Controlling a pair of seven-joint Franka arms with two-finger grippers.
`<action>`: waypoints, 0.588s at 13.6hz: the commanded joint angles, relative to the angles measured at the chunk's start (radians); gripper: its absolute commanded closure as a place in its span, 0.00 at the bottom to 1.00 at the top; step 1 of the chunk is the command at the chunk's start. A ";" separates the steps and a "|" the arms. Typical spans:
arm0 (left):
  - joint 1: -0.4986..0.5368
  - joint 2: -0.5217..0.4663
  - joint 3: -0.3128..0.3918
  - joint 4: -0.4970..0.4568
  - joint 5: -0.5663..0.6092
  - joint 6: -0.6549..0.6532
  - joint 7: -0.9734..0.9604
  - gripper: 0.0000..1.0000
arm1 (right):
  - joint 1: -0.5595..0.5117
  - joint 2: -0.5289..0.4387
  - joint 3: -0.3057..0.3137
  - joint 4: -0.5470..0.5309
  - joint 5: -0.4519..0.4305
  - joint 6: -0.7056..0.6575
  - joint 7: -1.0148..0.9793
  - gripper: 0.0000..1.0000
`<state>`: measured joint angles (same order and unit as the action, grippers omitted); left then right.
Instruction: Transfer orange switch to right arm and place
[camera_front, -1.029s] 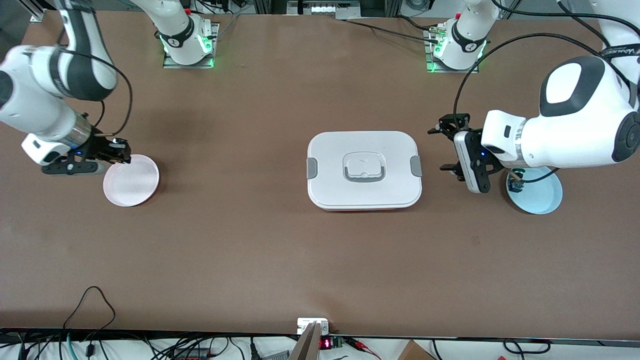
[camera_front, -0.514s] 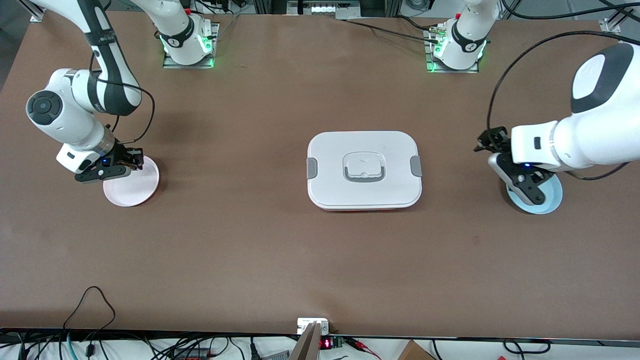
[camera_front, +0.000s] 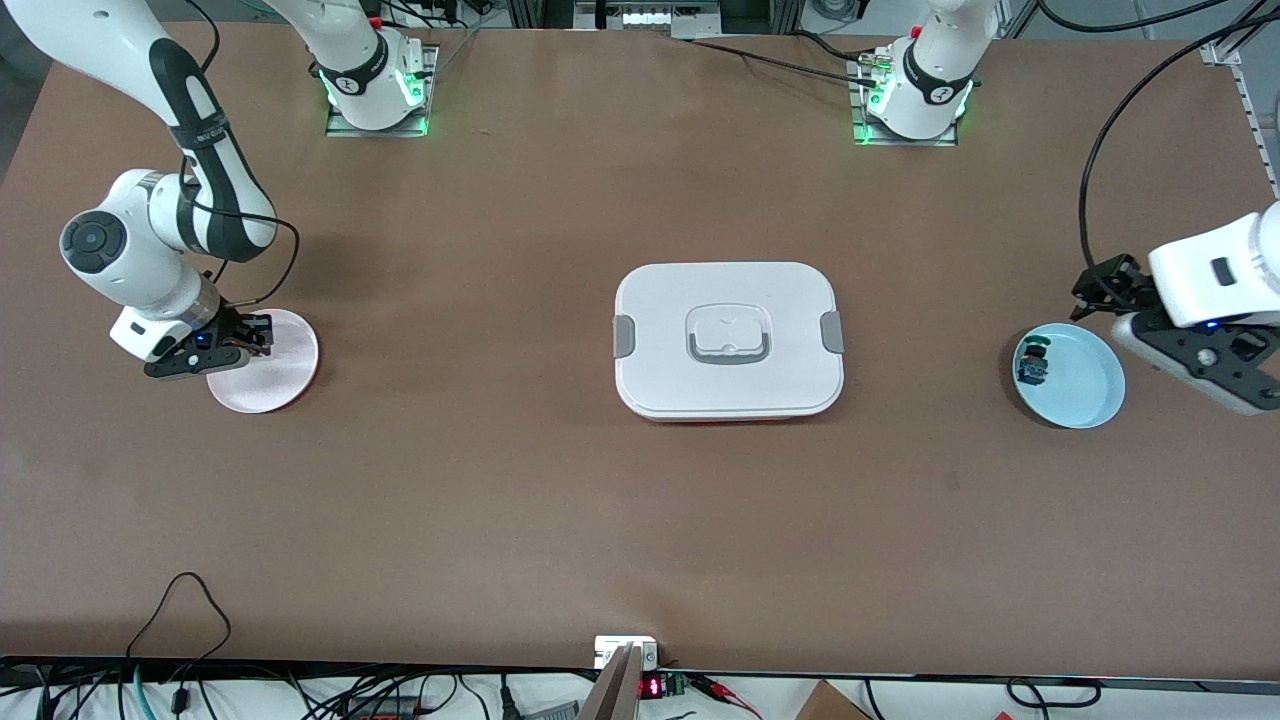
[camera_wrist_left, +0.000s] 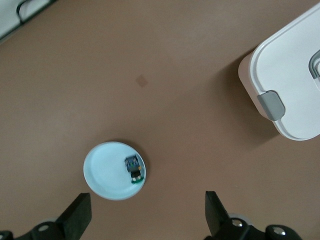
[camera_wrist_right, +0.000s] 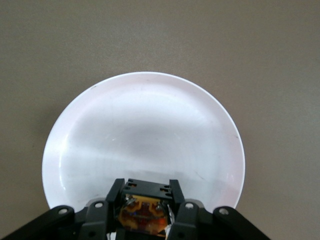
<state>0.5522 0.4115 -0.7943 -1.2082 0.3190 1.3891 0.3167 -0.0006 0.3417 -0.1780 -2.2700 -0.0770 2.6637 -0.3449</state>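
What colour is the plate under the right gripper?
Pale pink plate; the right wrist view shows it best, under the right gripper.

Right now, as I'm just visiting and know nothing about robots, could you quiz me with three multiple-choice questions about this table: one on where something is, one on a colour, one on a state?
1. Where is the right gripper?
A. over the pink plate
B. over the white lidded box
C. over the blue plate

2. What colour is the block on the switch in the right gripper?
A. green
B. orange
C. white

3. How is the left gripper?
A. shut on a switch
B. shut on a plate
C. open, holding nothing

Answers: 1 A, the front view shows it at that plate's rim. 2 B, the right wrist view shows orange between the fingers. 3 C, its fingers stand wide apart.
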 joint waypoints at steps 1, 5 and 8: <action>-0.011 0.003 0.001 0.087 0.025 -0.138 -0.172 0.00 | -0.012 0.028 0.011 0.001 0.003 0.059 -0.006 1.00; -0.010 -0.028 0.105 0.052 -0.102 -0.150 -0.211 0.00 | -0.013 0.062 0.014 0.001 0.006 0.108 0.006 1.00; -0.197 -0.159 0.405 -0.118 -0.239 -0.011 -0.197 0.00 | -0.010 0.066 0.015 0.001 0.037 0.108 0.009 0.66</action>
<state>0.4558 0.3754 -0.5366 -1.1770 0.1418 1.2951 0.1230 -0.0006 0.4097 -0.1760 -2.2696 -0.0630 2.7614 -0.3419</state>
